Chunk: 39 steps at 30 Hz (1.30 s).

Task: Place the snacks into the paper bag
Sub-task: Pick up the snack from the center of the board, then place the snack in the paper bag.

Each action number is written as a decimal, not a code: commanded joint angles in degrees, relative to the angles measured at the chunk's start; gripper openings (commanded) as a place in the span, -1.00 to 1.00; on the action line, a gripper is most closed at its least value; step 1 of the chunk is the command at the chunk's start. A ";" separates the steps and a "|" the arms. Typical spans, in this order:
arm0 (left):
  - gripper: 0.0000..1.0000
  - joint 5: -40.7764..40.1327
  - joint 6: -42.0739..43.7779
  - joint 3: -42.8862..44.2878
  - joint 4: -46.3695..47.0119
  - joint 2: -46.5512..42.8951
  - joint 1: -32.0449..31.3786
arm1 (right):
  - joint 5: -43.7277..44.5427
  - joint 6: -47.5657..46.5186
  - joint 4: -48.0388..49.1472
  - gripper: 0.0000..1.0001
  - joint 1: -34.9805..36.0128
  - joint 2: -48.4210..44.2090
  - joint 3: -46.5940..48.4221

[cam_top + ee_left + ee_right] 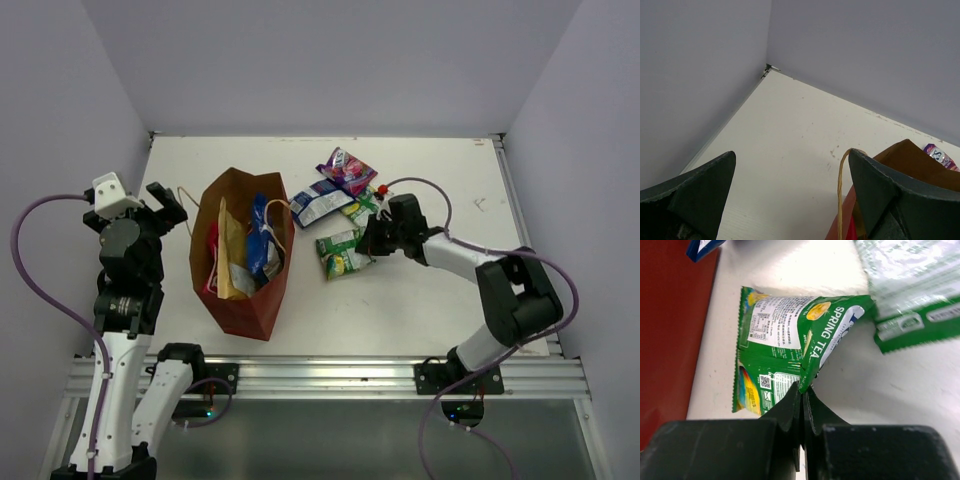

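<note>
My right gripper (802, 390) pinches one edge of the green Spring Tea packet (785, 335) just right of the paper bag (245, 305), so I'd lift high over its rim; the left gripper (791, 154) hangs open.

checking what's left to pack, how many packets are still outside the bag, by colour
green packets: 2
blue packet: 1
purple packet: 1
total: 4
</note>
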 commanded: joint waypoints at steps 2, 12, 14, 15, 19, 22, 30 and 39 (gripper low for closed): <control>0.96 -0.92 0.56 -0.76 2.84 -1.05 -0.62 | 7.91 -1.85 -7.53 -1.00 -0.26 -11.63 -0.42; 0.96 -1.63 0.82 -1.63 3.63 -2.28 -1.50 | 16.01 -8.61 -23.70 -1.00 -0.26 -27.31 12.12; 0.96 -1.54 0.82 -1.98 3.72 -2.54 -1.50 | 16.11 -9.67 -26.25 -1.00 -0.26 -27.93 14.69; 0.96 -1.54 0.82 -1.99 3.89 -2.63 -1.50 | 16.11 -10.03 -26.78 -1.00 -0.26 -28.02 16.96; 0.96 -1.54 0.99 -2.25 4.07 -2.72 -1.59 | 14.88 -13.54 -29.15 -1.00 -0.08 -27.32 22.07; 0.95 -1.80 1.08 -2.25 4.25 -2.98 -1.59 | 14.79 -16.09 -30.30 -1.00 0.00 -26.44 26.29; 0.96 0.48 1.43 -2.51 4.78 -3.07 -1.59 | 10.49 -18.90 -29.34 -1.00 0.97 -21.79 38.84; 0.96 2.68 1.96 -2.60 5.30 -2.63 -1.59 | 10.65 -27.14 -30.39 -1.00 9.65 -11.25 56.42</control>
